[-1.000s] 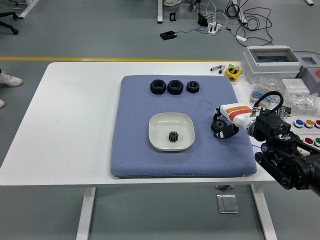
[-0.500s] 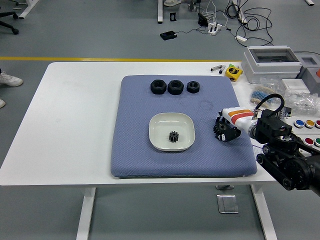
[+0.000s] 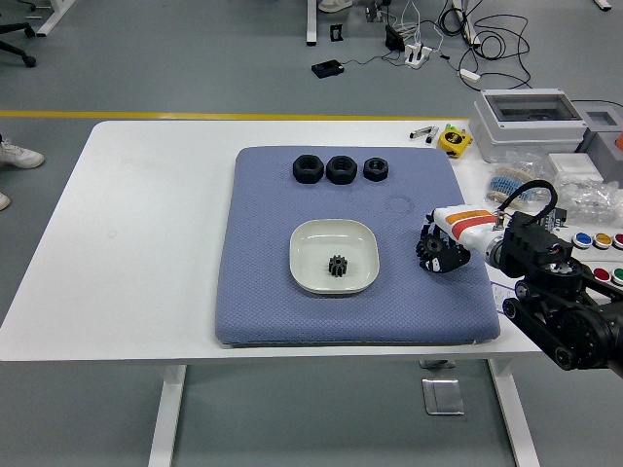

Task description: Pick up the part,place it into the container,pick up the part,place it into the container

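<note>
Since the earlier pictures the right hand [image 3: 440, 251] has been drawn back slightly toward the right edge of the blue mat [image 3: 263, 292], while everything else has kept its place. From the right side the right arm [image 3: 555, 311] is seen reaching in, black with a white and orange band at the wrist. Its hand is held low over the mat's right part, with dark fingers curled downward; a black gear is held in them. The left hand is not seen.

A white dish [image 3: 334, 256] is set near the middle of the mat, to the left of the right hand and apart from it. Inside the dish a small black gear [image 3: 338, 266] is standing, clear of the hand. Along the mat's far edge three black nuts [image 3: 340, 168] are laid in a row, well apart from the hand.

The mat is spread on a white counter [image 3: 146, 233]. On the counter's far right a grey box [image 3: 529, 122], a yellow tape measure [image 3: 453, 139] and a panel of coloured buttons [image 3: 599, 240] are placed.
</note>
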Motion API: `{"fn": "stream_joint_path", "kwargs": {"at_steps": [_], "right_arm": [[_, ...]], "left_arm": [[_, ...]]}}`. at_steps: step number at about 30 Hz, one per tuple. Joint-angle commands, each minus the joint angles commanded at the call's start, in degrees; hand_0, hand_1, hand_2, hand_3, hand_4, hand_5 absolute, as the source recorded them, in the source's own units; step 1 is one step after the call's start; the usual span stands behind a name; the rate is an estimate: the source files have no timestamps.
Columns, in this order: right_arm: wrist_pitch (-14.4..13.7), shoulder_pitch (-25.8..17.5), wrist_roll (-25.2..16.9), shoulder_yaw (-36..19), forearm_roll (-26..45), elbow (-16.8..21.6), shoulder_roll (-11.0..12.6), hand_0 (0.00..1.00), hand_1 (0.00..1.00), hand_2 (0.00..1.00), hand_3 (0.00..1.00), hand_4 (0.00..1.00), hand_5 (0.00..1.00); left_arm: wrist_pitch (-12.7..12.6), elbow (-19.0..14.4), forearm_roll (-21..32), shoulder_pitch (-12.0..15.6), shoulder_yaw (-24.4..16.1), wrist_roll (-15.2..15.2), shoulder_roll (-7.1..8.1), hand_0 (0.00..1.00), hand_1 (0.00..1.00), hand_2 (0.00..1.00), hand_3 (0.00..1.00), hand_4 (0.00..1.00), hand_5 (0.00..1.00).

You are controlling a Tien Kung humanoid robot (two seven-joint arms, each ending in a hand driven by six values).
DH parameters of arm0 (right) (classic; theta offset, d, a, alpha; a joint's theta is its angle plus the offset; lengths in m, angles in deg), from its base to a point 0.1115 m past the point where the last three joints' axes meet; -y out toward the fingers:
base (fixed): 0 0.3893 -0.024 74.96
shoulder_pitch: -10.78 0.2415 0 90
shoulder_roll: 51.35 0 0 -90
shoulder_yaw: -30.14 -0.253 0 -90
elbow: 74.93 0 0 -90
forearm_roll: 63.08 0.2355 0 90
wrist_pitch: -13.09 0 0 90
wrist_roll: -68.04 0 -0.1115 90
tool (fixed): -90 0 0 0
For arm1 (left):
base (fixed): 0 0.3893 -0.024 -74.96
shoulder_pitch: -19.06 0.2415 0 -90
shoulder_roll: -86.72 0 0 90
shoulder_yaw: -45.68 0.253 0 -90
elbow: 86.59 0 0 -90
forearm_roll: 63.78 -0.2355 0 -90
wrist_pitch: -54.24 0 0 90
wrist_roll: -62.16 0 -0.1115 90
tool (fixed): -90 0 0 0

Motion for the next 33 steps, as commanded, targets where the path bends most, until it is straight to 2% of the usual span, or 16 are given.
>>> {"fn": "stream_joint_path", "kwargs": {"at_steps": [14, 16, 25, 29, 33], "right_arm": [[-0.6, 0.7, 0.1, -0.3, -1.7, 6.8, 0.3, 0.170, 0.327, 0.397, 0.457, 0.899, 0.082], [-0.6, 0.8, 0.2, -0.4, -2.1, 8.3, 0.4, 0.175, 0.329, 0.398, 0.460, 0.869, 0.046], [-1.3, 2.2, 0.8, -0.3, -2.8, 15.1, -0.8, 0.173, 0.331, 0.398, 0.462, 0.866, 0.057], [-1.6, 3.3, 0.8, 1.1, -2.1, 15.0, -2.7, 0.171, 0.330, 0.398, 0.464, 0.865, 0.061], [-1.7, 4.9, 0.9, 3.1, -1.7, 11.9, -5.3, 0.171, 0.330, 0.398, 0.464, 0.865, 0.061]], "left_arm": [[0.0, 0.0, 0.1, -0.2, 0.2, 0.1, 0.09, 0.696, 0.610, 0.643, 0.557, 0.565, 0.584], [0.0, 0.0, 0.2, -0.2, 0.2, 0.1, 0.10, 0.695, 0.609, 0.643, 0.557, 0.566, 0.585], [0.0, 0.0, -0.1, -0.3, 0.0, 0.0, 0.19, 0.695, 0.608, 0.643, 0.558, 0.566, 0.585], [0.0, 0.0, 0.0, -0.4, 0.1, 0.1, 0.22, 0.696, 0.609, 0.643, 0.557, 0.566, 0.585], [0.0, 0.0, 0.1, -0.5, 0.2, 0.1, 0.29, 0.696, 0.609, 0.643, 0.557, 0.566, 0.585]]}}
